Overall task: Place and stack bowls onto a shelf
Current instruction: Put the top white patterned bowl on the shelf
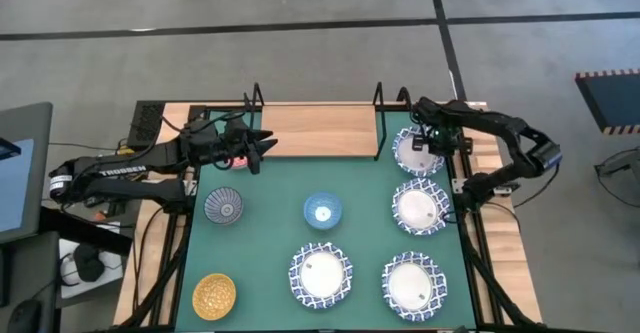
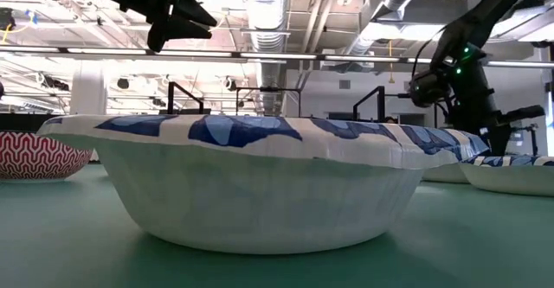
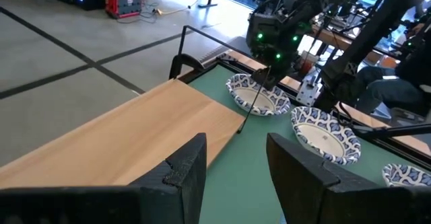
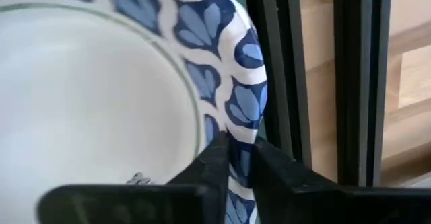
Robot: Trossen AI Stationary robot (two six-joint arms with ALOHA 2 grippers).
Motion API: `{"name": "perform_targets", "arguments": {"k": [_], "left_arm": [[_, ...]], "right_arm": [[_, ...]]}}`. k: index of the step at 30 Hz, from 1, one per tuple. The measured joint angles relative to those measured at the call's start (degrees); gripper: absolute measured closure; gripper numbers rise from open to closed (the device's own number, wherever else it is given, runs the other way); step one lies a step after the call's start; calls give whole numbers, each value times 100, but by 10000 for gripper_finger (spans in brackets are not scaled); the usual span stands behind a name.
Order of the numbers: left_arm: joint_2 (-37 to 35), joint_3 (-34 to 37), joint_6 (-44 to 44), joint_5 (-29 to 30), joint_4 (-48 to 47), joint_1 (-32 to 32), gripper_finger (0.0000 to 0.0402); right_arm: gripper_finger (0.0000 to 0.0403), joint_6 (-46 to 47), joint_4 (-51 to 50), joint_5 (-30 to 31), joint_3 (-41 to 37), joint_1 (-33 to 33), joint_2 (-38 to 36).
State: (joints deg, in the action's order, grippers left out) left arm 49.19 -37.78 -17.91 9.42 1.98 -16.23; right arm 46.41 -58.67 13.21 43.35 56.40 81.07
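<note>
My right gripper [image 1: 432,145] is shut on the far-right white bowl with a blue lattice rim [image 1: 416,154], next to the shelf's right end. Three more white bowls [image 1: 419,207] [image 1: 412,283] [image 1: 321,274], a grey-blue patterned bowl [image 1: 224,207], a light blue bowl [image 1: 322,211] and a golden-yellow bowl [image 1: 214,294] rest on the green mat. The red bowl [image 2: 35,154] sits at the mat's left. My left gripper [image 3: 236,150] is open and holds nothing; it hovers above the near edge of the bare light-wood shelf [image 1: 310,128]. My right gripper pinches the far-right white bowl by its rim [image 4: 248,113] on the side away from the shelf, one finger [image 4: 214,162] inside the bowl and one [image 4: 273,170] outside. The fingers come from above, pointing down. Whether the bowl is lifted off the mat, I cannot tell.
Black wire uprights [image 1: 379,101] [image 1: 257,100] stand at the shelf's two ends; the right one is close beside the held bowl. A black power strip [image 1: 147,123] lies off the mat at the far left. The green mat [image 1: 270,178] is bare between the shelf and the light blue bowl.
</note>
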Motion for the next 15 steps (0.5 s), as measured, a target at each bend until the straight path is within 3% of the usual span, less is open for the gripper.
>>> {"name": "perform_targets", "arguments": {"k": [6, 15], "left_arm": [[0, 0, -2, 26, 2, 0, 262], [0, 1, 37, 246, 36, 0, 262]], "right_arm": [[376, 128, -158, 305, -4, 0, -859], [368, 752, -311, 479, 60, -7, -2518]]}}
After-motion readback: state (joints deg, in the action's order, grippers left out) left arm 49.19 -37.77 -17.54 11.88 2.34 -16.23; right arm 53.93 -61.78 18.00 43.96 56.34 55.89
